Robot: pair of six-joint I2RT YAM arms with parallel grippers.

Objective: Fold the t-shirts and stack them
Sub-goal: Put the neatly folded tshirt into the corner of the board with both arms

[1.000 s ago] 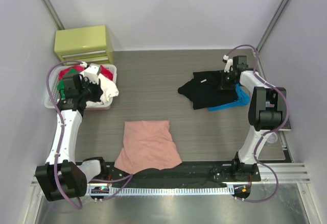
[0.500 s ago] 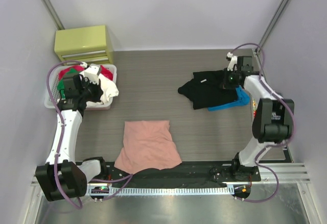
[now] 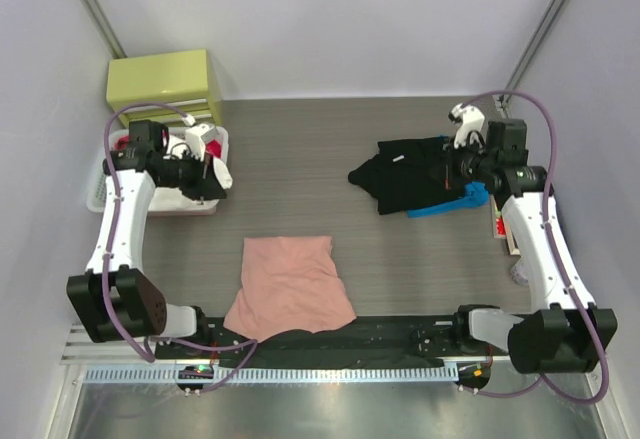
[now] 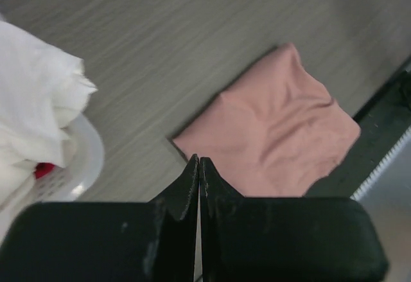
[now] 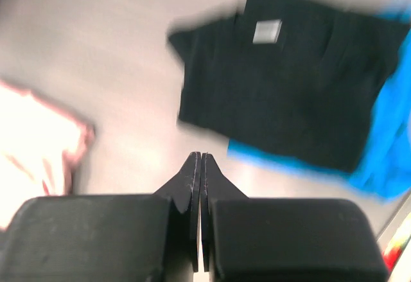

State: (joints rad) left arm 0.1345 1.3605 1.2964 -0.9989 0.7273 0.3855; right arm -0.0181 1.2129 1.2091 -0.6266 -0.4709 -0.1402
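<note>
A salmon-pink t-shirt (image 3: 290,284) lies folded near the front middle of the table; it also shows in the left wrist view (image 4: 276,128) and, blurred, at the left of the right wrist view (image 5: 38,141). A black t-shirt (image 3: 410,174) lies rumpled at the right back, with a small white label showing (image 5: 282,89). My left gripper (image 3: 213,179) hangs shut and empty over the right edge of the basket (image 4: 199,160). Raised above the black t-shirt's right side, my right gripper (image 3: 452,164) is shut on nothing (image 5: 200,157).
A white basket (image 3: 100,197) at the left holds white, red and green cloth (image 4: 32,102). A yellow-green drawer box (image 3: 165,84) stands behind it. A blue cloth (image 3: 455,202) pokes out from under the black t-shirt (image 5: 385,147). A black rail runs along the front edge.
Both arms have swung. The left gripper moved from over the basket toward its right edge. The right gripper has lifted above the right side of the black t-shirt.
</note>
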